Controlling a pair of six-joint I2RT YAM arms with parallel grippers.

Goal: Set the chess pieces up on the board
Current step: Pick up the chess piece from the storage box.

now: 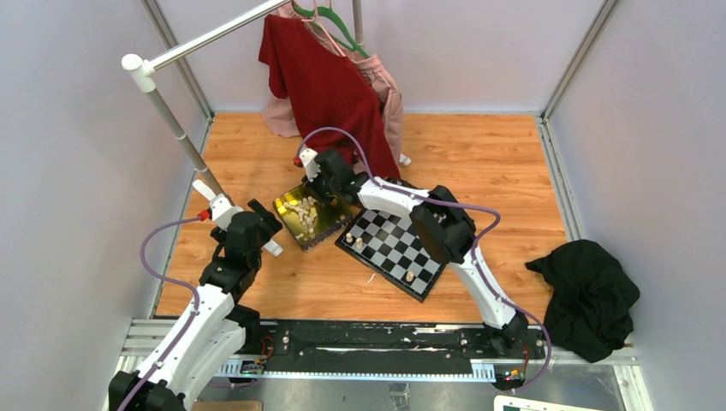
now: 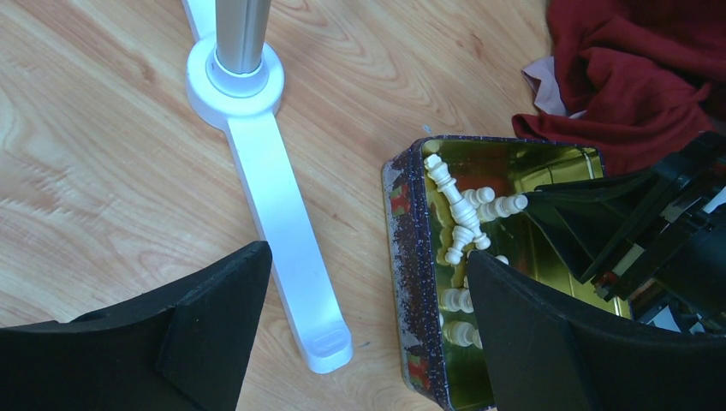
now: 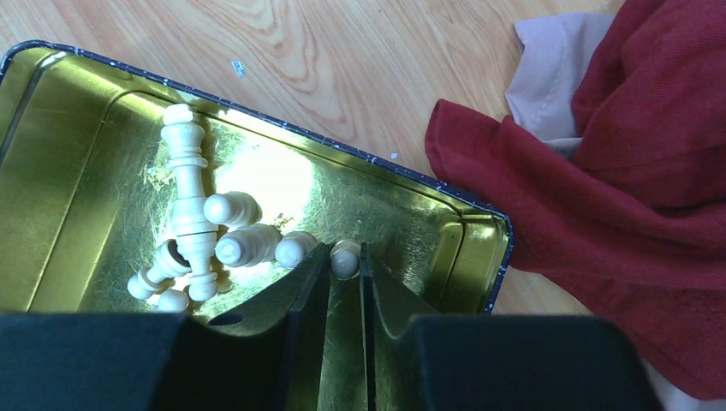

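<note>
Pieces [image 3: 193,214]: cream, heaped in tin [image 3: 68,137], frame left. Right pincer [image 3: 345,267] clamps one piece [image 3: 345,253]; left pincer [image 2: 368,257] wide open, empty.

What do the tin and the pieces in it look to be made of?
The tin: looks like thin sheet metal, gold and mirror-like inside, throwing glare; dark printed outside, scuffed at the corner. The pieces: cream, smooth, turned shapes with a soft sheen; plastic or painted wood, I cannot tell which.

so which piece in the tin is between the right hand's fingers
The lone pawn sitting between the right hand fingertips; the other cream pieces lie heaped further left, around a tall one.
</note>
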